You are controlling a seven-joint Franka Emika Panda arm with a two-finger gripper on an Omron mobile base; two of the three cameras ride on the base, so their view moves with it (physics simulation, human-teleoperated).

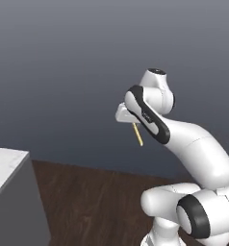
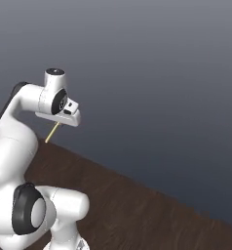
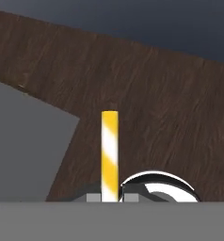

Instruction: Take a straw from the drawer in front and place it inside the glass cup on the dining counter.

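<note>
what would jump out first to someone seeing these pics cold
The white arm, raised against a plain grey backdrop, with its gripper shut on a thin yellow straw that hangs below it over the dark wood floor. In the hand view the straw shows yellow and white stripes.

dark wood-plank floor (image 2: pixel 137 205); a white marble-look dining counter (image 1: pixel 3 166) on grey base stands on it.

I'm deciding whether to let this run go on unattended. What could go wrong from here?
1. The pincer is shut on the straw by one end, so most of its length sticks out free; a swing might tilt it or work it loose.
2. The grey-sided counter corner sits low to the left; the hanging straw could clip it.
</note>
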